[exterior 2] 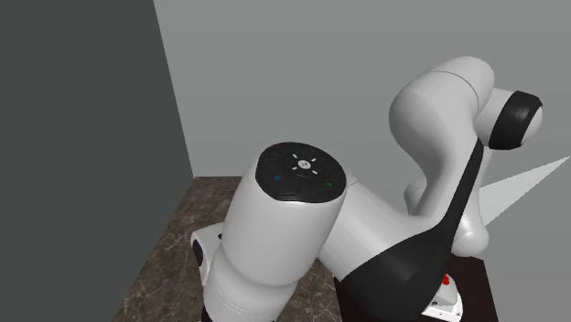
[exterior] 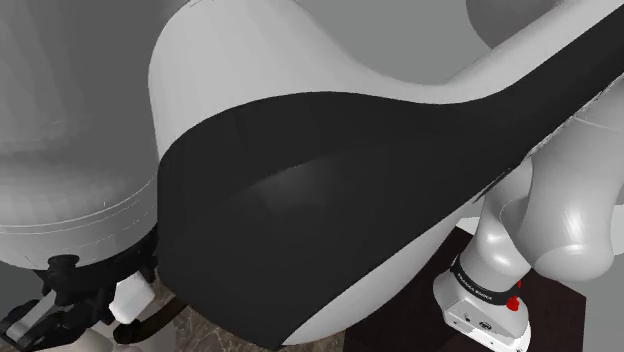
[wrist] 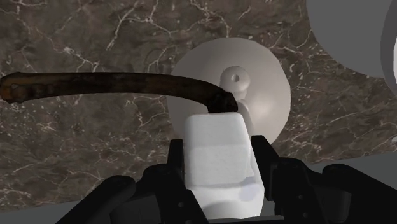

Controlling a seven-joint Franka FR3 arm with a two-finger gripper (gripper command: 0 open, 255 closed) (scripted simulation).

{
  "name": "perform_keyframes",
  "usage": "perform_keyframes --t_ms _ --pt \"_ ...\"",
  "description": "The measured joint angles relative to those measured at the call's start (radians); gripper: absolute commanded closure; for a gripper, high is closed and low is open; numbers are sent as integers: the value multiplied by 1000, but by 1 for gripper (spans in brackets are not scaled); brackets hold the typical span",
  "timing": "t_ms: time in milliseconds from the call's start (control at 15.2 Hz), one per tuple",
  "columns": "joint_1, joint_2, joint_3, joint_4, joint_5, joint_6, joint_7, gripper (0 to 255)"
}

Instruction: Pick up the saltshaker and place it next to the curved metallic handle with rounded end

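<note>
Shoulder view: crowded close by a white robot arm (exterior: 250,60) with a black joint cover. Second exterior view: bent low over a dark veined marble table (exterior 2: 169,247). Wrist view: clamped a white blocky saltshaker (wrist: 213,137) in the black end effector (wrist: 218,159), just short of a dark curved handle (wrist: 114,86) meeting a pale round disc (wrist: 270,86).

We cannot see the end of the dark handle (wrist: 108,84) behind the saltshaker (wrist: 213,153), or part of the round white base (wrist: 264,83) there. In the shoulder view, the arm (exterior: 330,200) hides most of the counter (exterior: 205,338) near the saltshaker.
</note>
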Motion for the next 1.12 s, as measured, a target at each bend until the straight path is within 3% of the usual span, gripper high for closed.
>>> perform_keyframes --t_ms 1122 --pt "5 57 -13 -152 -91 196 96 255"
